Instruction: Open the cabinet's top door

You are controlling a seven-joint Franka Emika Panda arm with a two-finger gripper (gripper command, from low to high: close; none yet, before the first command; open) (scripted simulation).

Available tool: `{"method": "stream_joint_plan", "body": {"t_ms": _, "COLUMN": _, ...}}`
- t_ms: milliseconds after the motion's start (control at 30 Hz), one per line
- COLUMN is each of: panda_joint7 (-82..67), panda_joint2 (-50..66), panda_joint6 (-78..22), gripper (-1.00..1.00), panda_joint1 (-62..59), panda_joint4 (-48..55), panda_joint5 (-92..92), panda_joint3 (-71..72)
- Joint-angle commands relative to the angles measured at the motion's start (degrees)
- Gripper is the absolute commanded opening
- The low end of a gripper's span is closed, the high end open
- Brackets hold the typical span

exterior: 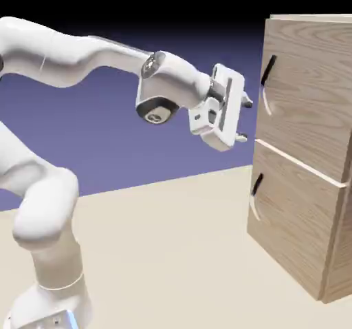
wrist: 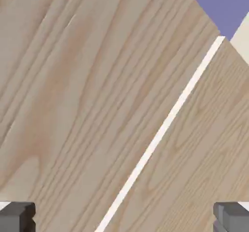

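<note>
Two closed doors (exterior: 302, 93), one cabinet (exterior: 335, 252)

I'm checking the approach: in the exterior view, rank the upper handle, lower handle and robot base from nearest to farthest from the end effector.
1. Upper handle: nearest, just right of the end effector.
2. Lower handle: next, below on the cabinet's lower panel.
3. Robot base: farthest, at the picture's lower left.

One white arm, jointed, elbow bent; forearm extended, wrist angled; tool (exterior: 245, 120) tilted, two grey fingertips (wrist: 17, 217) spread wide.
</note>
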Motion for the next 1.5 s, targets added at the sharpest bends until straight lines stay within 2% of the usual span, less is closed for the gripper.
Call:
{"method": "stream_joint_plan", "body": {"t_ms": 0, "panda_joint7": 0.81, "panda_joint2": -0.16, "panda_joint6": -0.12, "gripper": 0.00, "panda_joint1": -0.89, "panda_joint4": 0.52, "panda_joint5": 2.50, "panda_joint3": 0.89}}
{"method": "stream_joint_plan", "body": {"t_ms": 1367, "panda_joint7": 33.86, "panda_joint2": -6.60, "panda_joint6": -5.12, "gripper": 0.00, "panda_joint1": -37.27, "panda_joint4": 21.72, "panda_joint5": 104.67, "panda_joint3": 37.25}}
{"method": "stream_joint_plan", "body": {"t_ms": 1467, "panda_joint7": 33.84, "panda_joint2": -5.88, "panda_joint6": -5.22, "gripper": 0.00, "panda_joint1": -39.75, "panda_joint4": 23.43, "panda_joint5": 105.77, "panda_joint3": 39.23}}
